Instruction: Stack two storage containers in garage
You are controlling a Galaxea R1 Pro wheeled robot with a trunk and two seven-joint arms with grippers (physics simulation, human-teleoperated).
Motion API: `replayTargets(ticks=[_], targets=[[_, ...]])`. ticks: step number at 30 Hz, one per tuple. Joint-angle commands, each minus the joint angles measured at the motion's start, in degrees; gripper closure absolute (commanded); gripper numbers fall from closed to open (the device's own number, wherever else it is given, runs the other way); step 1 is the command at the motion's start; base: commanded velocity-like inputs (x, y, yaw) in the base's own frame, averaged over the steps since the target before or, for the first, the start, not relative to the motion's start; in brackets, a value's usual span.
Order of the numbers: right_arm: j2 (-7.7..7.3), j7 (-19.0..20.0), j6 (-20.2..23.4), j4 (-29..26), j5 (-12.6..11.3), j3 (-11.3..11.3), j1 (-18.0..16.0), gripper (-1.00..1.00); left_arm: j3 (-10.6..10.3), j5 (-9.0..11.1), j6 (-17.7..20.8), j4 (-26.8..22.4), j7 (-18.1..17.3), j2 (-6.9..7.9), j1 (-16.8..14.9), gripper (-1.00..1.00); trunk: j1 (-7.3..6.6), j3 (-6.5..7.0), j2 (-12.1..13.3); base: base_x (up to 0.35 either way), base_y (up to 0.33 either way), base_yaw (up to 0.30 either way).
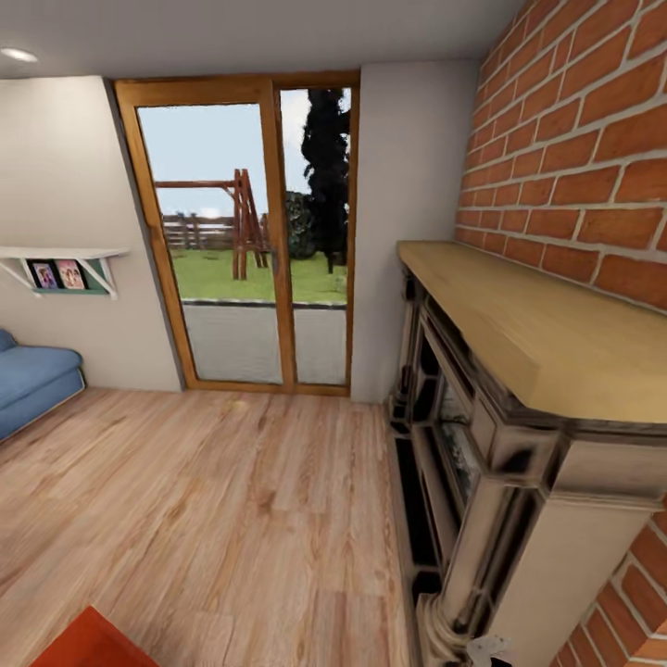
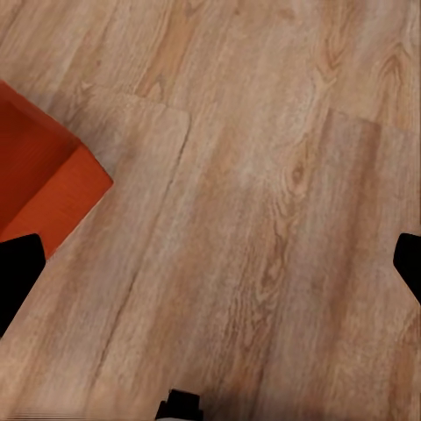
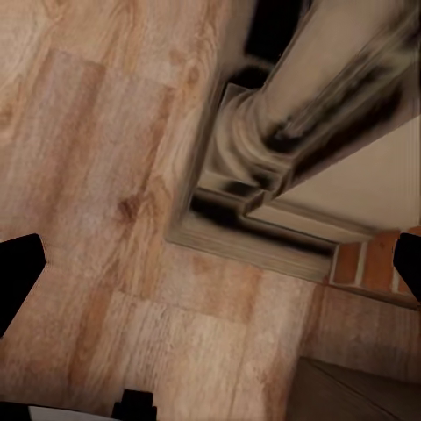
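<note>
Where wood floor point(image 1: 213, 519) meets brick wall point(image 1: 574, 148): fireplace point(image 1: 482, 463) with pale mantel, glass door point(image 1: 245, 241) beyond, blue sofa point(image 1: 28, 380) at far left. Red-orange container point(image 1: 93, 644): one corner at head view's lower edge, resting on floor; same corner near left end effector point(image 2: 210, 267). Left end effector: fingers spread, empty. Right end effector point(image 3: 210, 272): fingers spread, empty, above fireplace base point(image 3: 263, 202).

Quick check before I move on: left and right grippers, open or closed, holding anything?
Left gripper: open, holding nothing; a red-orange storage container lies beside it on the wood floor.
Right gripper: open, empty, above the fireplace base.
</note>
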Motion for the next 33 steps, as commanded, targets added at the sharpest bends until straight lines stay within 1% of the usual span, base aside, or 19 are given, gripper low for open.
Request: replayTargets(ticks=[1,33], targets=[[0.0,-0.2,-0.4,0.2,0.2,0.4,-0.1,-1.0,0.1,0.0,-0.4,0.2,0.1,-0.01,-0.1,-1.0,0.03,-0.09,-0.1,0.0,0.0,0.297],[0.0,-0.2,-0.4,0.2,0.2,0.4,-0.1,-1.0,0.1,0.1,-0.2,0.2,0.2,-0.19,-0.1,-1.0,0.03,-0.09,-0.1,0.0,0.0,0.297]])
